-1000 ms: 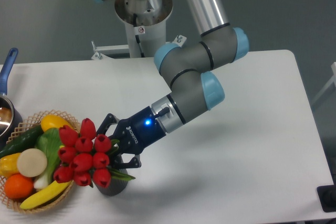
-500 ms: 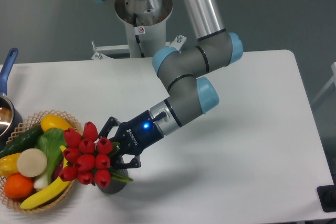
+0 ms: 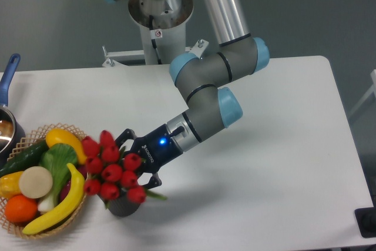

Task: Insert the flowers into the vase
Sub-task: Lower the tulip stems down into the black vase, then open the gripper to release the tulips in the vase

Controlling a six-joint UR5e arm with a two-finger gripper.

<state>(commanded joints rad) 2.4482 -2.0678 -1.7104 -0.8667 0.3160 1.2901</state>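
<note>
The flowers [image 3: 111, 168], a bunch of red tulip buds with green leaves, sit directly over the vase [image 3: 122, 206], which is small, dark and mostly covered by them. The bunch looks blurred and leans to the right. My gripper [image 3: 130, 161] reaches in from the right at stem height, its dark fingers [image 3: 127, 136] spread on either side of the bunch. The fingertips are hidden behind the buds, and the gripper appears shut on the flower stems. The stems and the vase mouth are hidden.
A wicker basket [image 3: 75, 129] of fruit and vegetables stands just left of the vase, with a banana [image 3: 61, 203] close to it. A blue-handled metal pot [image 3: 9, 123] is at the far left edge. The arm's base [image 3: 160, 10] stands behind the table.
The arm lowered slightly toward the vase. The bunch has swung right, away from the basket, and now leans over the vase with motion blur.
</note>
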